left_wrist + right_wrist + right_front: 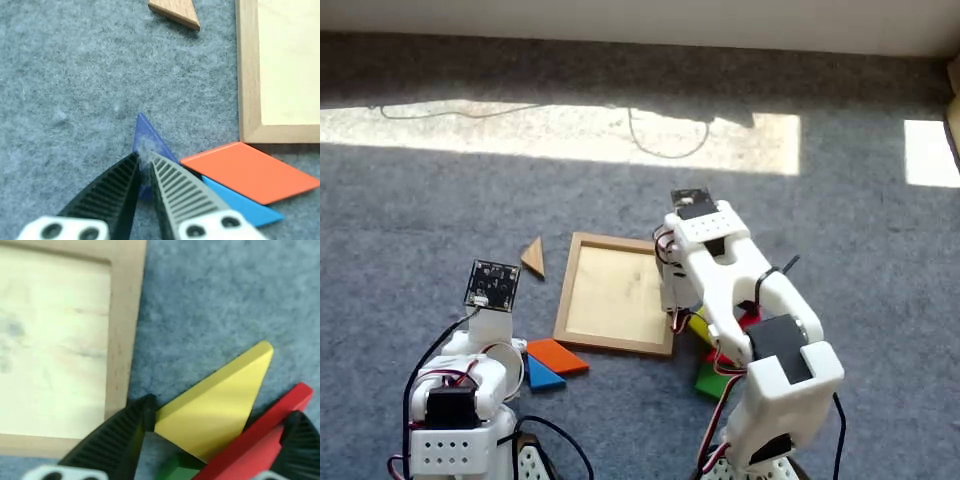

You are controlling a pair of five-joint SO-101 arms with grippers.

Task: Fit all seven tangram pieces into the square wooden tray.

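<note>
The square wooden tray (615,293) lies empty on the carpet. My left gripper (144,162) is low over the carpet beside the tray's near left corner, shut on nothing just above a small dark blue triangle (146,140). An orange parallelogram (250,170) overlaps a light blue triangle (240,204) right beside it. A plain wooden triangle (533,257) rests off the tray's far left corner. My right gripper (220,422) stands open by the tray's near right corner (122,340). One finger touches a yellow triangle (215,405), the other rests on a red piece (260,440). A green piece (172,470) lies under them.
Grey carpet spreads all around. A sunlit strip and a loose cable (660,140) cross the floor beyond the tray. The right arm's body (740,300) hangs over the pieces at the tray's right side.
</note>
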